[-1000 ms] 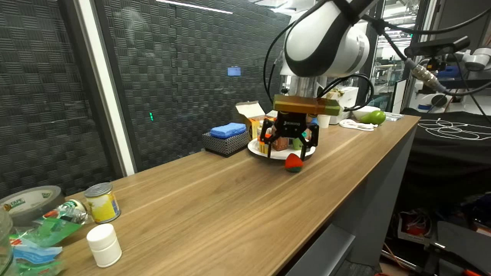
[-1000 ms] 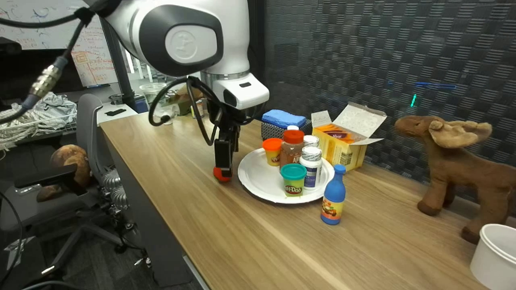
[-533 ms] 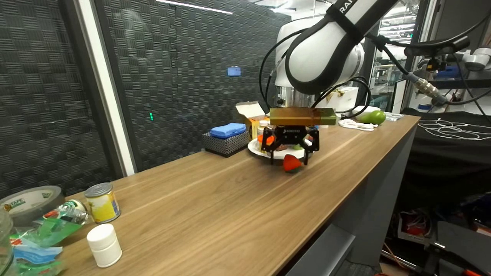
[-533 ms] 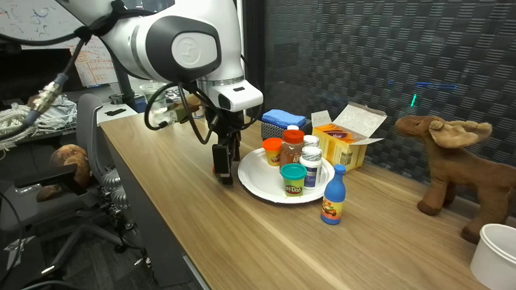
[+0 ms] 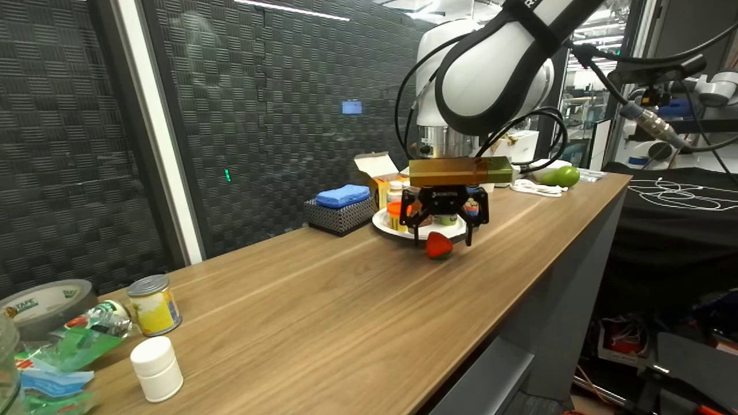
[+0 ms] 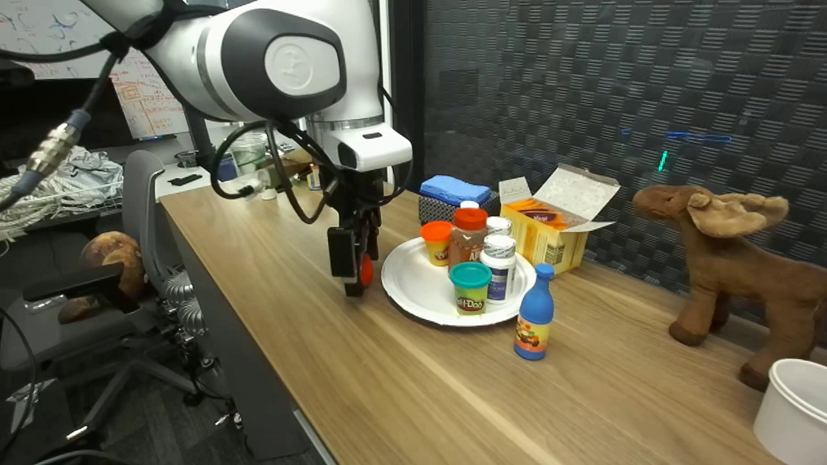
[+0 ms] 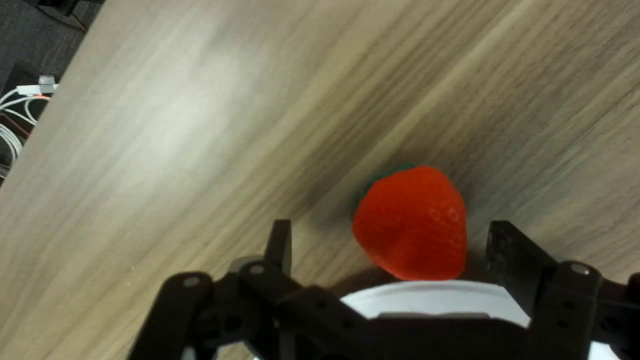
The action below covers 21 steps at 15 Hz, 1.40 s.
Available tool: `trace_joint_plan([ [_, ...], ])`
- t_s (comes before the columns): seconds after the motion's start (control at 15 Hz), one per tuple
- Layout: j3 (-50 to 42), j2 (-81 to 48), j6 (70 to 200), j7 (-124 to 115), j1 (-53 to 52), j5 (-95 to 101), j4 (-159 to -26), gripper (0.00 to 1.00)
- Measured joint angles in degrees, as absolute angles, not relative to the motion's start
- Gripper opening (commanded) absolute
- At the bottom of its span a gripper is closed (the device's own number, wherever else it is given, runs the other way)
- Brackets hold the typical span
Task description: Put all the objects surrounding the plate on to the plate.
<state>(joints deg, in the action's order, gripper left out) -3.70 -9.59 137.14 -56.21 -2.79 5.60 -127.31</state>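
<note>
A red strawberry-like piece with a green base stands on the table right beside the white plate. It shows in both exterior views. My gripper is open, fingers low on both sides of the piece, with a gap on each side, wider on the left in the wrist view. In the exterior views it points down at the plate's edge. On the plate stand an orange-lidded tub, a red-lidded bottle, white bottles and a teal-lidded tub. A blue bottle stands off the plate.
A yellow open box, a patterned box with a blue block and a brown plush moose stand along the wall. A white cup is at the corner. A plain white bottle and can stand far off.
My gripper came down, then rose slightly and shifted right in an exterior view. The red piece turned and tilted a little. The fingers have stayed open.
</note>
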Motion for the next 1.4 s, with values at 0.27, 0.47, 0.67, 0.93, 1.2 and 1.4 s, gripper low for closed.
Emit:
trace_joint_plan([
  [0.27, -3.2, -8.3, 134.5, -56.2, -2.8, 5.6, -128.3, 0.72],
  [0.47, -2.6, -7.8, 134.3, -56.2, -2.8, 5.1, -128.6, 0.49],
  [0.67, -1.8, -7.8, 134.3, -56.0, -2.8, 3.5, -128.6, 0.27],
  [0.93, -1.4, -7.7, 134.7, -56.0, -2.8, 3.3, -128.6, 0.23],
  [1.2, -1.5, -7.5, 137.1, -56.1, -2.8, 4.3, -128.8, 0.23],
  [1.4, -1.5, -5.7, 139.8, -56.1, -2.8, 5.2, -129.1, 0.23],
])
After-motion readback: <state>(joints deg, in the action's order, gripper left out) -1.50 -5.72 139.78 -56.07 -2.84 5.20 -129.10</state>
